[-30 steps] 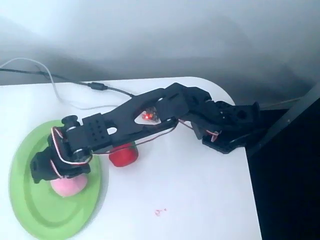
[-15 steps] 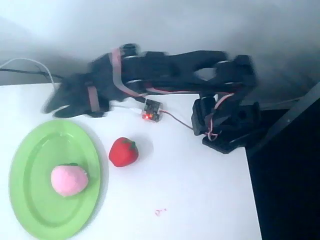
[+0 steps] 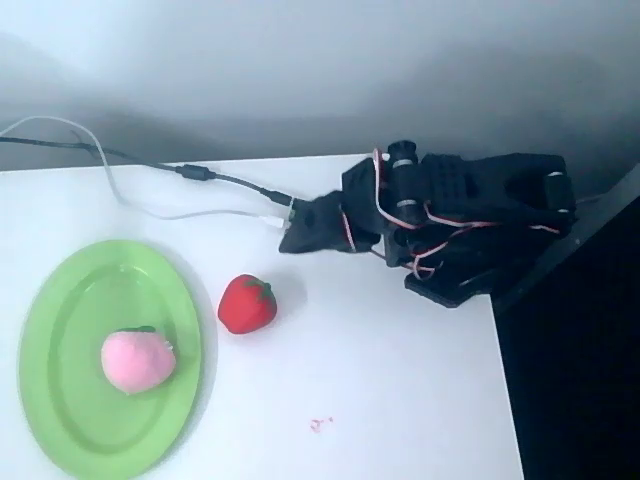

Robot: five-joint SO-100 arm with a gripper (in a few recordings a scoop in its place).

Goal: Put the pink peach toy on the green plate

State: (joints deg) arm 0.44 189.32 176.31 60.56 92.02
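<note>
The pink peach toy [image 3: 137,360] lies on the green plate [image 3: 70,330], toward the plate's right side, with a bit of green leaf showing at its top. The black arm is folded back at the table's right rear. Its gripper [image 3: 292,238] points left, far from the plate, and its fingers come together into one dark wedge with nothing between them.
A red strawberry toy [image 3: 246,303] with a green top sits on the white table [image 3: 380,400] just right of the plate. Black and white cables [image 3: 150,165] run along the table's back left. The table's right edge drops off beside the arm's base [image 3: 470,270].
The gripper let go of the peach on the plate, lifted away, and the arm swung back right and folded up near its base. The peach stays on the plate.
</note>
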